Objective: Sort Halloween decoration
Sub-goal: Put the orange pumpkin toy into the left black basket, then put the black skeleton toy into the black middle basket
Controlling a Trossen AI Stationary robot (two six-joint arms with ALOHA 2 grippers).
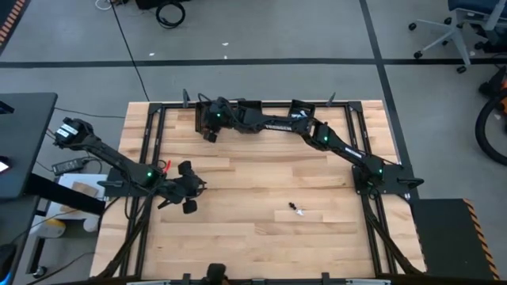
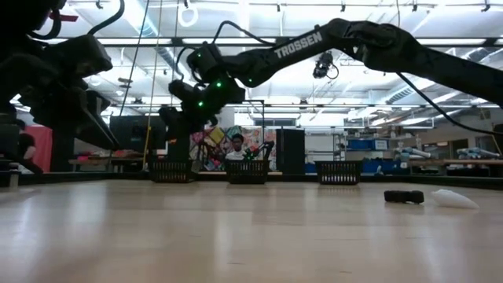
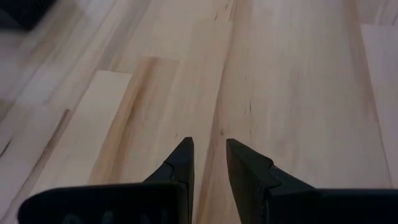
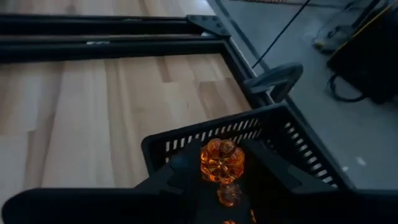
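My right gripper reaches to the table's far left and is shut on a tiny orange pumpkin trinket. It is above the leftmost black bin, where more orange pieces lie. In the low view three black bins stand along the far edge. A black trinket and a white one lie on the tabletop right of middle. My left gripper hovers over bare wood at the table's left, with a narrow gap between its fingers and nothing in it. My right gripper pinches the orange pumpkin by its two opposite sides between the two fingers. The fingers slant down toward the table's left side. The pumpkin is lifted clear, over the bin's open top.
Black frame rails run along the table's far and side edges. A dark clamp sticks out past the far edge, beside the bin. A person sits beyond the table, behind the middle bin. Bare wood fills the table's middle.
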